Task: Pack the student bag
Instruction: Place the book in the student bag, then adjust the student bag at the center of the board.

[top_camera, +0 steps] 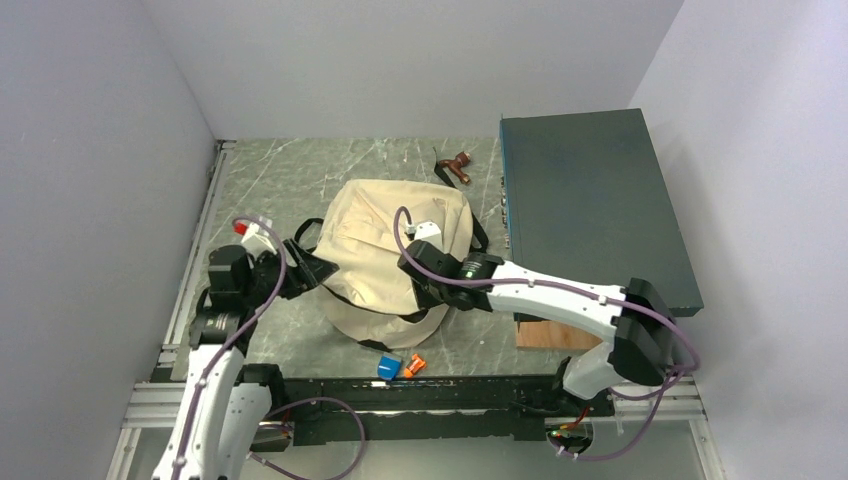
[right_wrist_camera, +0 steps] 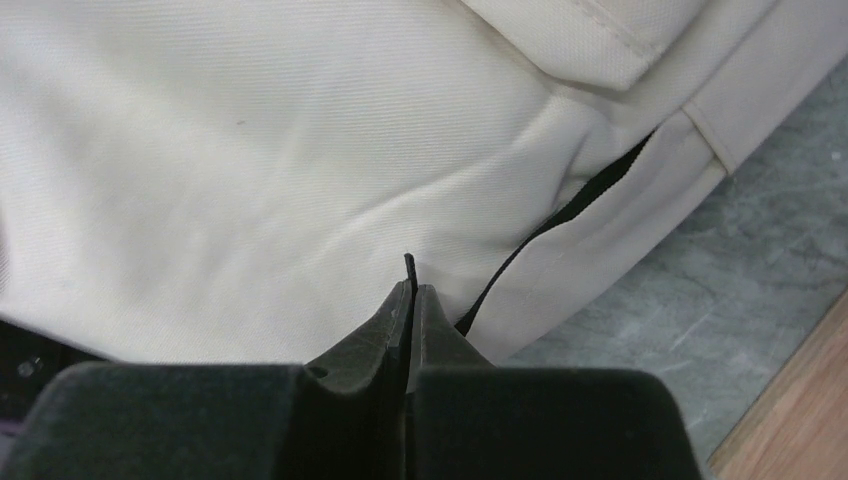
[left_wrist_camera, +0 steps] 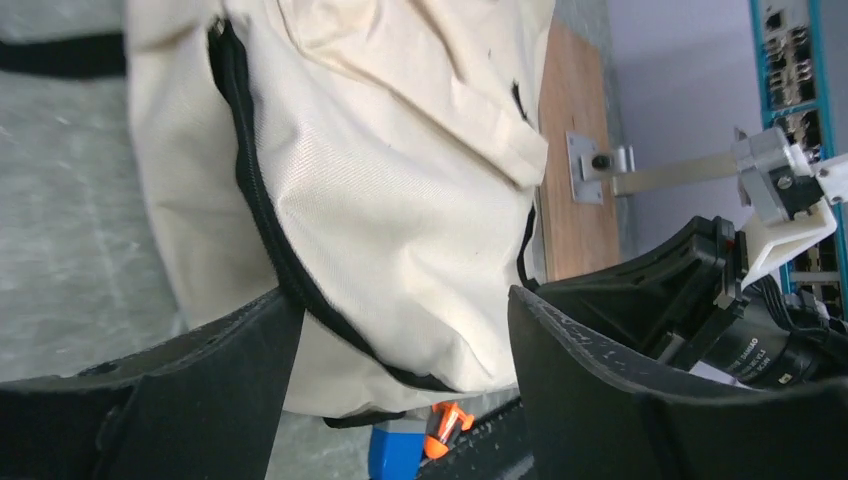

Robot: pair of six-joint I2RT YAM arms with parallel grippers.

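The student bag [top_camera: 385, 250], a cream canvas backpack with a black zip, lies in the middle of the table. My left gripper [top_camera: 318, 268] stands open at the bag's left edge. In the left wrist view its wide-apart fingers [left_wrist_camera: 220, 390] frame the bag [left_wrist_camera: 400, 180] and its black zip line [left_wrist_camera: 262, 205], and nothing sits between them. My right gripper [top_camera: 440, 298] rests on the bag's near right side. In the right wrist view it [right_wrist_camera: 410, 290] is shut on a thin black zip tab [right_wrist_camera: 409, 264] that sticks up from the cream fabric [right_wrist_camera: 250, 170].
A big dark teal flat box [top_camera: 590, 200] stands at the right, with a wooden board [top_camera: 545, 335] below its near corner. A blue block [top_camera: 389, 367] and an orange piece [top_camera: 414, 364] lie by the bag's near edge. A small brown object lies behind the bag.
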